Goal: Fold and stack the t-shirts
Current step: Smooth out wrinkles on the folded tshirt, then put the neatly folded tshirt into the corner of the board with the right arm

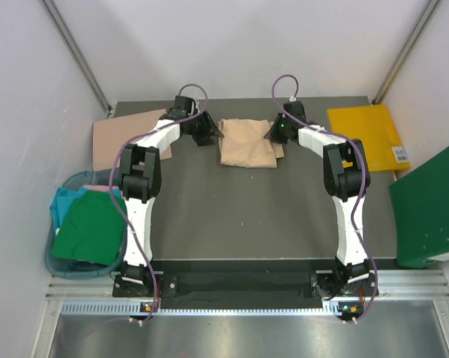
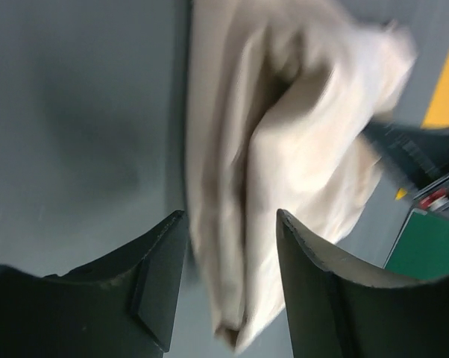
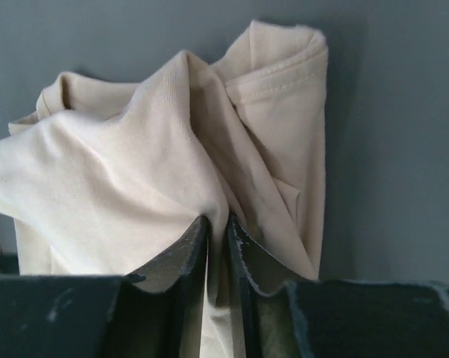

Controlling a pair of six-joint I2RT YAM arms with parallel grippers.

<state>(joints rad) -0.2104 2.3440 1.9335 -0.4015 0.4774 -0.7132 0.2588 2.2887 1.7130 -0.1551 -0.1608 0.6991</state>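
Dark grey tabletop [image 1: 239, 216] runs out from the rail where both arms are bolted. Nearest us on the left, a blue basket [image 1: 60, 267] holds a green t-shirt [image 1: 90, 231] with teal cloth [image 1: 63, 203] behind it.

Farther out, both arms reach to the beige t-shirt [image 1: 247, 142], which lies half folded and rumpled at the middle of the far edge. The right gripper [image 3: 217, 220] is pressed together on a raised ridge of that shirt at its right side. The left gripper [image 2: 230, 224] is spread wide at the shirt's left edge, with a tip of cloth lying between its fingers and nothing gripped.

We judge the right pinch shallow: a pull could slip off the ridge, or drag the whole bundle and undo the fold. The left jaws, if closed here, might catch several layers or only the hem.

Beyond the left arm lies a pinkish folded t-shirt [image 1: 127, 142]. A yellow folder [image 1: 362, 127] and a green board [image 1: 429, 209] sit on the right. White walls [image 1: 232, 45] enclose everything.
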